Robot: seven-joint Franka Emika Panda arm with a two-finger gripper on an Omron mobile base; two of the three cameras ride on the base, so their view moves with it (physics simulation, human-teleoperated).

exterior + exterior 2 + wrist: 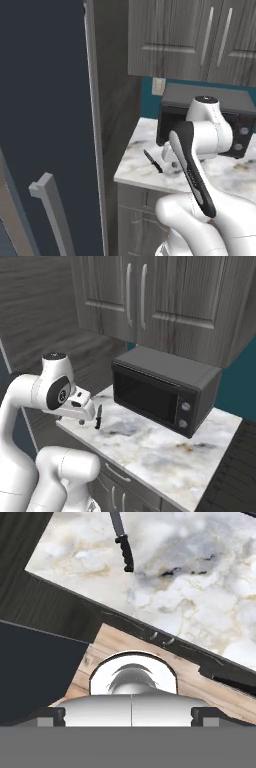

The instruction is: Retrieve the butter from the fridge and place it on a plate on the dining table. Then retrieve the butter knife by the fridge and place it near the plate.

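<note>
Claw point(82, 418) above counter's front edge, short of butter knife point(98, 417), apart.

Butter knife point(153, 161) lies on counter point(165, 456), left of microwave point(162, 388).

Black box-shaped microwave oven point(162, 391) with two round knobs: on white-grey marble wall counter point(165, 456), toward its back edge. Grey wood-grain upper cabinets point(165, 296) with bar handles: above. Teal wall point(148, 95): behind counter.
</note>
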